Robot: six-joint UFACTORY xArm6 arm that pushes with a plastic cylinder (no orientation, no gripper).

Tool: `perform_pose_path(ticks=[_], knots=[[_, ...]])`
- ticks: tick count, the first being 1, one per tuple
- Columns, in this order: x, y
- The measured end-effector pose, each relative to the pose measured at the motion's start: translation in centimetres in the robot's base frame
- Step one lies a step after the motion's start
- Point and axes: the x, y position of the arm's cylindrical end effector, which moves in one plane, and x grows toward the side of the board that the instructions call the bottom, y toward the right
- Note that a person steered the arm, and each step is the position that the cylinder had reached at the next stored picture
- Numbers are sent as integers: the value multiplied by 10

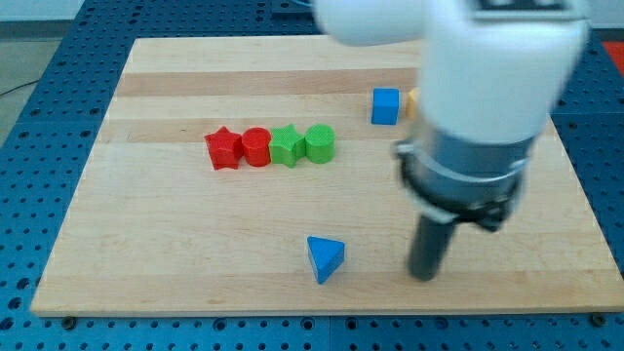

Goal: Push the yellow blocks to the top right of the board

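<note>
My tip (423, 276) rests on the board near the view's bottom, right of the blue triangle (324, 258). Only a sliver of one yellow block (412, 100) shows, just right of the blue cube (386, 105) near the view's top right; the arm's white body hides the rest of it. Any other yellow block is hidden. My tip is well below that yellow sliver and apart from every block.
A row of blocks sits at the middle left: red star (223, 148), red cylinder (255, 146), green star (286, 145), green cylinder (320, 142), touching side by side. The wooden board (146, 253) lies on a blue perforated table.
</note>
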Motion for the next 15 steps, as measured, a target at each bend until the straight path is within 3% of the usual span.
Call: perform_pose_path(ticks=[1,4,7,11,13,15], knots=[[-52,52],[-190,64],[-208,34],[-315,44],[-328,46],[-221,12]])
